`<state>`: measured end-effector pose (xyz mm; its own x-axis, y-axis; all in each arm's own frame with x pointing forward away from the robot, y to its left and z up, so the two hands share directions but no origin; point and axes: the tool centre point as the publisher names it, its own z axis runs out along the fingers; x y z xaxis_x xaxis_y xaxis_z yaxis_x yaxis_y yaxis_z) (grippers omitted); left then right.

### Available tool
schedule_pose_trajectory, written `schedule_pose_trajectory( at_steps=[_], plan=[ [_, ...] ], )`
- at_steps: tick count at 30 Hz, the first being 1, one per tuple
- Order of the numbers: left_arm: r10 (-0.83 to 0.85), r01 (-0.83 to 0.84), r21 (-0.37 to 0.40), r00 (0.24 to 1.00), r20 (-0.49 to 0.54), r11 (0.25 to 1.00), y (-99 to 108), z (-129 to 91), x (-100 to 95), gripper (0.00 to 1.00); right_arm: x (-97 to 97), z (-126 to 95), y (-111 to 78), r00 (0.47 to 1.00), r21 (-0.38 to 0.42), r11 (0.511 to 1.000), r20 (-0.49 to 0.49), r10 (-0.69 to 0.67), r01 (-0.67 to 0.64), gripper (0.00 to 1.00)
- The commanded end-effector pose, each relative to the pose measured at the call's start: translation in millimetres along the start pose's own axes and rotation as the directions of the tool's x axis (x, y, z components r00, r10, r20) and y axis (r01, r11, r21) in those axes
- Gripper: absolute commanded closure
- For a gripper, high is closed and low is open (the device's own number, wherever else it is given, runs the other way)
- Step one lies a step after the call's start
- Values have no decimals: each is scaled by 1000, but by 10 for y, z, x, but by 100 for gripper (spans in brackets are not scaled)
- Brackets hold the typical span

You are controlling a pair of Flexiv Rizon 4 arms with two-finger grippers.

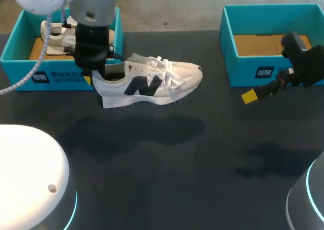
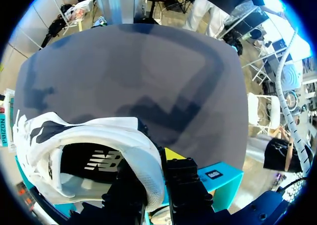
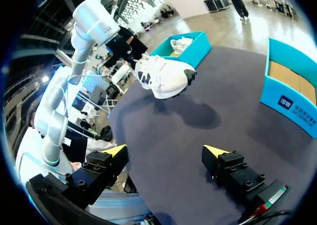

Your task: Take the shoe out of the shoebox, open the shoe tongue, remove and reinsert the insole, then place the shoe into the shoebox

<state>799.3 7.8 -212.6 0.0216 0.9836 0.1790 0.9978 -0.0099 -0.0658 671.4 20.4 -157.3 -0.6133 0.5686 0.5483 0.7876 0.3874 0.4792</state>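
Observation:
A white sneaker (image 1: 152,83) with a dark side logo hangs a little above the dark table, toe pointing right, its shadow on the table below. My left gripper (image 1: 91,78) is shut on the heel collar, one finger inside the shoe and one outside. In the left wrist view the sneaker (image 2: 99,145) shows its dark insole, and the left gripper (image 2: 156,170) pinches the collar rim. The teal shoebox (image 1: 15,52) behind it holds a second white shoe (image 1: 58,30). My right gripper (image 1: 253,94) stands open and empty by the right box. The sneaker (image 3: 166,76) lies well to the left of the right gripper (image 3: 165,150).
A second teal box (image 1: 243,73) with a bare cardboard floor stands at the back right, seen close beside my right gripper as the teal box (image 3: 292,101). The left shoebox (image 3: 183,46) sits beyond the shoe. Dark tabletop (image 1: 162,179) stretches across the front.

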Motion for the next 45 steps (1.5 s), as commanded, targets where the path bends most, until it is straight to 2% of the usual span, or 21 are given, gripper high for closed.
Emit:
schedule_pose_trajectory(
  at_steps=[1,12,24,31,35,45],
  plan=[
    [13,-13,-19,1000,-18,1000,-39,62,-108,100,0,10,6,1000,2,1000,2,2,-2,0],
    [32,-34,-37,998,-46,999,13,360,-276,100,0,10,6,1000,2,1000,2,2,-2,0],
    [103,-108,-47,989,-111,993,17,883,-499,100,0,10,6,1000,2,1000,2,2,-2,0],
    [104,-106,-18,990,-91,994,46,1155,-543,100,0,10,6,1000,2,1000,2,2,-2,0],
    [102,-102,-1,988,-116,995,56,1322,-595,100,0,10,6,1000,2,1000,2,2,-2,0],
    [115,-114,18,984,-139,993,26,1516,-696,100,0,10,6,1000,2,1000,2,2,-2,0]
  ],
)
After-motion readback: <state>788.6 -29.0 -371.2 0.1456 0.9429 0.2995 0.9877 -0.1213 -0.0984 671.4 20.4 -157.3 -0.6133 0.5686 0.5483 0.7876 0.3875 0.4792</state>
